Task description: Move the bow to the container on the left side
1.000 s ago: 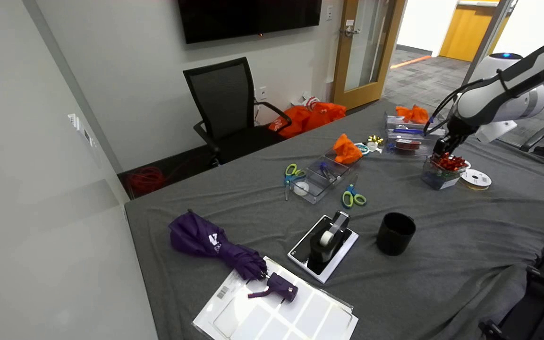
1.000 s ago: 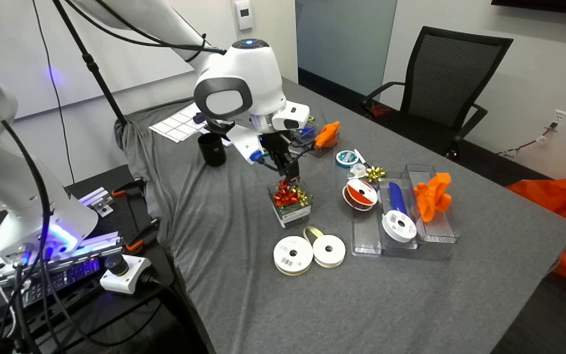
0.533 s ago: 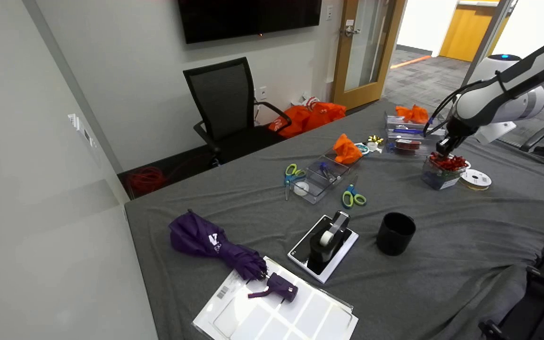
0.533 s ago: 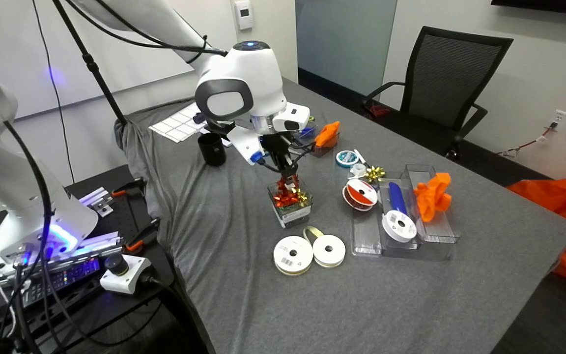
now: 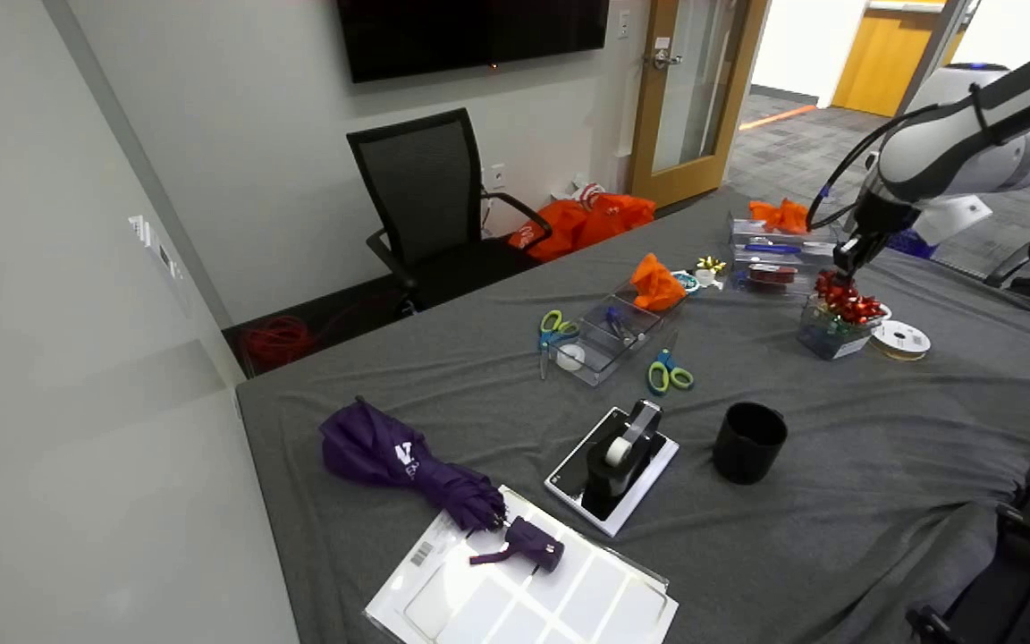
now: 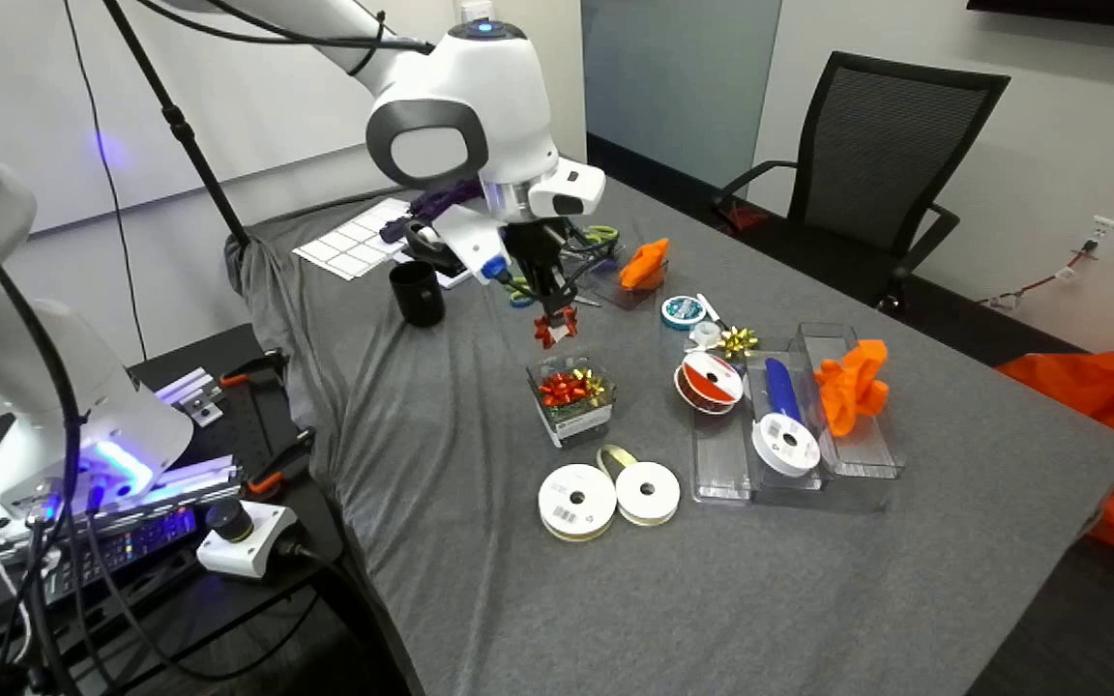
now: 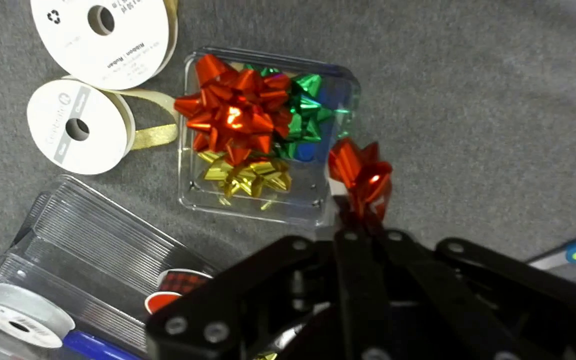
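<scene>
My gripper point(image 6: 557, 305) is shut on a shiny red bow point(image 6: 557, 331), whose loops and a bit of white backing stick out past the fingertips in the wrist view. The held bow hangs in the air just above a small clear box point(image 6: 578, 421). Inside that box sit another red bow point(image 7: 238, 115), a green bow point(image 7: 308, 112) and a gold bow point(image 7: 248, 177). Farther to the left in an exterior view lies a clear divided tray point(image 5: 603, 342) with an orange cloth at one end. It cannot be told for sure that this is the container meant.
White ribbon spools point(image 6: 576, 498) lie beside the box. A clear stepped organizer point(image 6: 721, 474) holds a spool, a blue roll and orange cloth. A black cup point(image 5: 749, 443), green-handled scissors point(image 5: 669, 374), a tape dispenser point(image 5: 618, 461) and a purple umbrella point(image 5: 408, 461) also stand or lie on the table.
The gripper was down at the bows in the clear box. It has shut on one red bow and risen, lifting it up out of the box; the other bows remain inside.
</scene>
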Motion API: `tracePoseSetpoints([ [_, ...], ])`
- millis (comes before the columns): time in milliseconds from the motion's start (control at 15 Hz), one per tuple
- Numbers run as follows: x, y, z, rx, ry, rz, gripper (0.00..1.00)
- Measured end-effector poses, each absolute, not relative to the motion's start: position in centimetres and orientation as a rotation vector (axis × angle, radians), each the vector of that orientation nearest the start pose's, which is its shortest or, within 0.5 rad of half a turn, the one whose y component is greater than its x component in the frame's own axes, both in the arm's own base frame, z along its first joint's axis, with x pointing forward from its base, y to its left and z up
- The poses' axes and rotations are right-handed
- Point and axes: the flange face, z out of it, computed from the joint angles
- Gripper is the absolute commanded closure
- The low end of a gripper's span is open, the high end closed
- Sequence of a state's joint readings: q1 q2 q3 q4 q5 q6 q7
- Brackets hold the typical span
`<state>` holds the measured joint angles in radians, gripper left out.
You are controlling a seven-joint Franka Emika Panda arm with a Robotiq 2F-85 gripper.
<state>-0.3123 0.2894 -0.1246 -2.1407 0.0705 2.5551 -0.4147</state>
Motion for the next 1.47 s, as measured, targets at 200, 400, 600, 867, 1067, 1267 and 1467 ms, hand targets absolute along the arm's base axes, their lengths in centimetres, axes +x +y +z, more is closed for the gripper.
tracePoseSetpoints([
  [200,53.4,-22.0,31.9,-3.06,0.228,-0.215,1.0],
  [400,55.6,-17.9,35.1,-2.921,0.42,-0.279,1.0],
  [600,58.4,-14.1,36.7,-2.783,0.613,-0.326,1.0],
  [867,62.3,-10.2,35.9,-2.608,0.875,-0.37,1.0],
  [1067,65.1,-8.0,33.9,-2.514,1.053,-0.381,0.98],
  [1267,65.6,-7.6,33.1,-2.517,1.057,-0.373,0.98],
  [1467,65.5,-7.8,33.4,-2.514,1.061,-0.379,1.0],
])
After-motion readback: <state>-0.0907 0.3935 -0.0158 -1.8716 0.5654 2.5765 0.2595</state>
